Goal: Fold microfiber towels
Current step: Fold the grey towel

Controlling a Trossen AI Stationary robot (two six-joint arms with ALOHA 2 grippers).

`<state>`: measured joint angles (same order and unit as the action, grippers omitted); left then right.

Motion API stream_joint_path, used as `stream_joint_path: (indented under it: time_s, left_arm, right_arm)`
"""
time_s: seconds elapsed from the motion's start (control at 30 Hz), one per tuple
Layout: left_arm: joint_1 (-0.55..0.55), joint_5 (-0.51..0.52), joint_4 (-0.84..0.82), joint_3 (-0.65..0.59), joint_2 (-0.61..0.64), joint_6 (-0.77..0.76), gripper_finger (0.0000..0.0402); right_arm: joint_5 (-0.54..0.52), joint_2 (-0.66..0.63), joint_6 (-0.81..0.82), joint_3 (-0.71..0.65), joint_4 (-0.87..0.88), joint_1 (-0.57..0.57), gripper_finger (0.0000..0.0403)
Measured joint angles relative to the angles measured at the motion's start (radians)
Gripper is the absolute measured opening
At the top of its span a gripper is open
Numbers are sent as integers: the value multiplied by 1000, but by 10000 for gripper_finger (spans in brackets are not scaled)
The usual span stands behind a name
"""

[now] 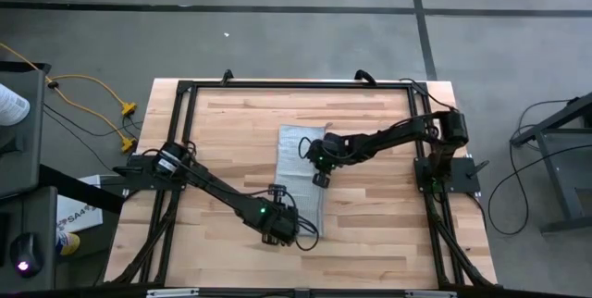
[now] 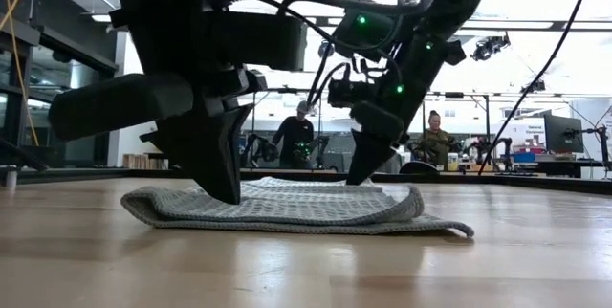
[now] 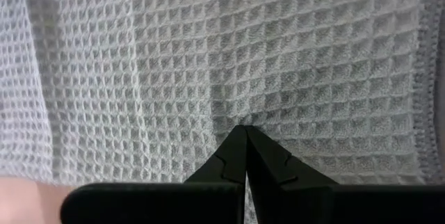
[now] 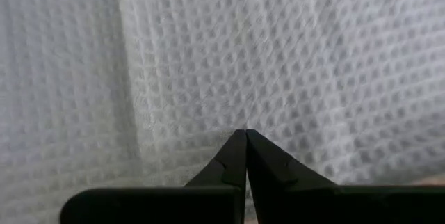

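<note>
Two arms press on a folded towel

High view: the grey towel lies mid-frame on the wooden table. Low view: left gripper and right gripper, fingers together, touch its top. No readable writing.

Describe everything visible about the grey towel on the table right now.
The towel is a light grey waffle-weave cloth with stitched edges, lying folded in flat layers as a narrow strip mid-table on the wooden tabletop. The shut left pincer presses its near end, and the shut right pincer presses farther along.
</note>
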<state>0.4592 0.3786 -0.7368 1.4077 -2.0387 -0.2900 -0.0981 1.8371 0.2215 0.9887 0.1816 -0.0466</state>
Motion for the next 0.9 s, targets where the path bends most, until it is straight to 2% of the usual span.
stream_joint_path:
  time_s: [0.2, 0.37, 0.53, 0.7, 0.9]
  left_arm:
    - [2, 56, -71, 49, 27, 56, 1]
    - [-1, 89, -127, 51, 94, 64, 1]
    - [-2, 96, -147, 40, 194, 127, 1]
    - [-46, 61, -46, -97, 336, 166, 1]
    - [-116, -92, 264, -370, 516, 212, 1]
  right_arm:
    - [1, -97, -17, 1, 44, -7, 2]
    - [0, -176, -27, 1, 112, 1, 2]
    - [48, -206, -14, -5, 165, 1, 2]
    - [54, -209, -9, -3, 201, 22, 2]
    - [66, -209, -9, -3, 217, 51, 2]
